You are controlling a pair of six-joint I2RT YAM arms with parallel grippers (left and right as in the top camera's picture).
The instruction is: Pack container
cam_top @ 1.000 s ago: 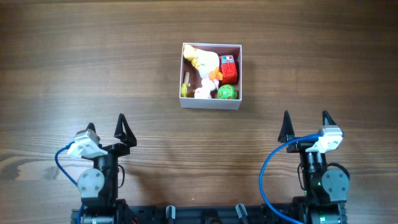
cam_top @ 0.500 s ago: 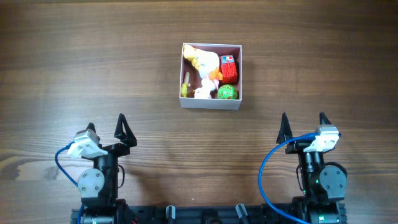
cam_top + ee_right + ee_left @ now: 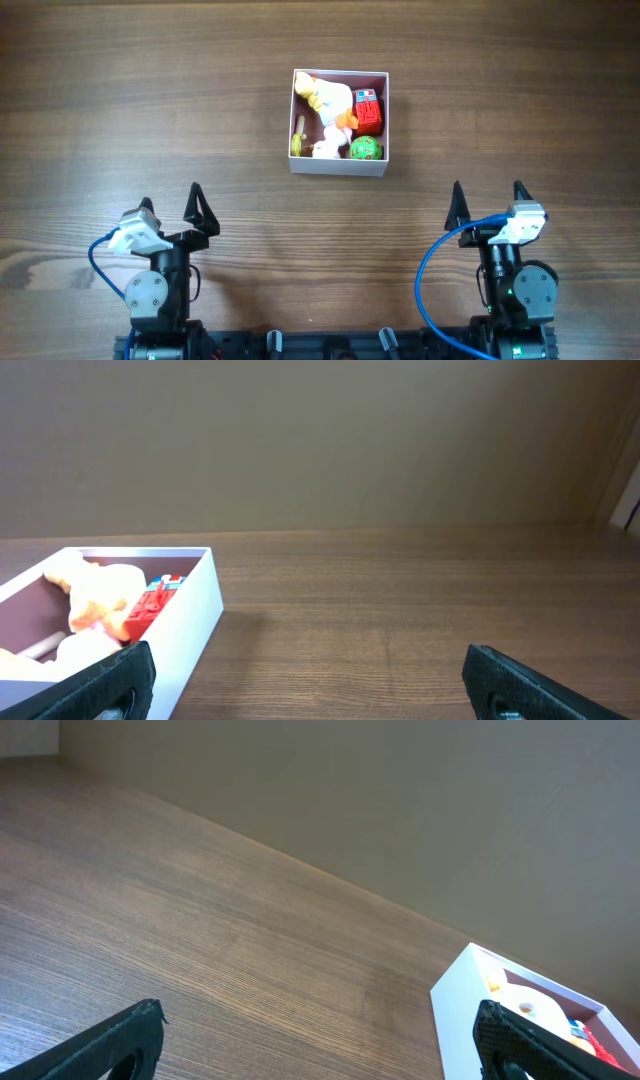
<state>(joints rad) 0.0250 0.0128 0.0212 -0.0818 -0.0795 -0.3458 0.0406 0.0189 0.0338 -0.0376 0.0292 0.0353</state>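
The container, a square shallow white box with a pink inside, sits at the middle back of the table. It holds several small toys: a yellow-and-white plush, a red block and a green ball. My left gripper is open and empty at the near left, well short of the box. My right gripper is open and empty at the near right. The box also shows at the right edge of the left wrist view and at the left of the right wrist view.
Bare wooden table lies all around the box. Blue cables loop beside each arm's base at the front edge.
My right gripper has shifted very slightly downward. The left arm and the box have not moved.
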